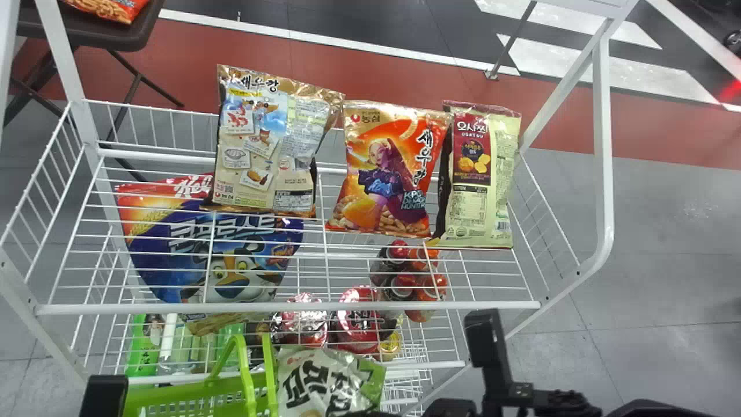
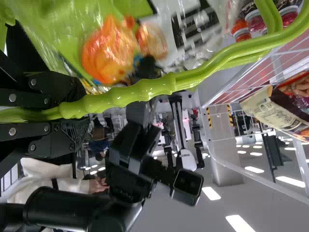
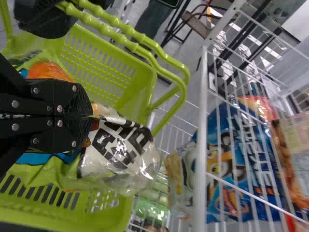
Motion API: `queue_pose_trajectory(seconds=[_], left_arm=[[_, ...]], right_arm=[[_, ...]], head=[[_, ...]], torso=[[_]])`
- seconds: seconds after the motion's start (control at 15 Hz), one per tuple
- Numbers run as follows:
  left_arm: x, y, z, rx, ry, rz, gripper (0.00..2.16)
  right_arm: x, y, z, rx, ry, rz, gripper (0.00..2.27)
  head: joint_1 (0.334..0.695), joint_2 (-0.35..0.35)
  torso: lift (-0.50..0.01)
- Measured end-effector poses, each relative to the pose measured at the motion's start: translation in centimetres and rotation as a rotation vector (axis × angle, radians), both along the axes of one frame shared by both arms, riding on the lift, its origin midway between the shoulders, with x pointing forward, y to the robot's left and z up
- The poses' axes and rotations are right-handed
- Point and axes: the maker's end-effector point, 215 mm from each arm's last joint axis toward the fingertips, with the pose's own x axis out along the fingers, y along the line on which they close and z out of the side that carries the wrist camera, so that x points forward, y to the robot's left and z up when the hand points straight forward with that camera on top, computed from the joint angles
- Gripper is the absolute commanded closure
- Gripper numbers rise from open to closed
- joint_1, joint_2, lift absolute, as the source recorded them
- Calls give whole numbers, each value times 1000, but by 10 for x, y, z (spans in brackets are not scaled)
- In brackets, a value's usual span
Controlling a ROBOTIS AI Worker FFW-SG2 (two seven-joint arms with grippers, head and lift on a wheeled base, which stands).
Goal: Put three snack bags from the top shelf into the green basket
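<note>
From where I'm standing, the left gripper point(image 2: 79, 111) is clenched around the handle point(image 2: 145, 91) of the green basket point(image 1: 191, 399), just in front of the shelf unit's near side. That grip makes sense: it should keep the basket from swinging or tipping as a bag goes in.

Toward the basket's right side, the right gripper point(image 3: 88, 116) has a white-and-green snack bag point(image 1: 327, 379) pinched between its fingers. The bag is at the basket, its printed end toward the shelf. I take it this one is being put away, and held by a small gathered part so the rest can drop in freely. Some orange packaging point(image 3: 48, 71) shows by those fingers; I can't tell whether it's a separate bag.

Up on the top shelf point(image 1: 289, 306), three more stand in a row, tilted against the back rail, which seems to hold them up: a beige bag point(image 1: 260, 156) at left, an orange bag point(image 1: 385, 174) in the middle, then a cream-and-maroon bag point(image 1: 483, 179) whose edge meets its neighbour's. That contact could drag one along when the other is lifted. The big blue bag point(image 1: 214, 249) sits lower down, so it isn't one to fetch.
</note>
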Motion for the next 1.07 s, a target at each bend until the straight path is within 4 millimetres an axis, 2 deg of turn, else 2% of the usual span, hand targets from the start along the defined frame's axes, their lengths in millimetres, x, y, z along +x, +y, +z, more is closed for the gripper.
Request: queue_pose_trajectory(seconds=[0.13,0.33,0.47,0.6,0.67,0.8,0.93,1.07], left_arm=[[0,0,1,-2,-3,0,2145],[0,-1,2,-4,-5,-2,2145],[-1,-3,4,-5,-12,-5,2145],[-2,-3,6,-5,-15,-5,2145],[-2,-2,6,-4,-16,-4,2145],[-2,-1,6,-2,-17,-3,2145],[-2,-1,4,6,-16,-2,2145],[-2,-1,2,11,-14,-2,2145]], right_arm=[[-11,12,-19,-10,21,27,2013],[-10,21,-37,-32,-9,48,1990],[-14,21,-49,-58,17,66,1490],[-15,15,-66,-141,15,105,-2],[-11,11,-69,-182,-9,121,-2],[-9,-3,-61,-230,-14,126,36],[-3,-14,-43,-223,-13,94,53],[18,-12,-8,-135,-94,44,73]], head=[[695,-350],[695,-350],[695,-350],[695,-350],[695,-350],[695,-350],[695,-350],[695,-350]], torso=[[-50],[-50],[-50],[-50],[-50],[-50],[-50],[-50]])
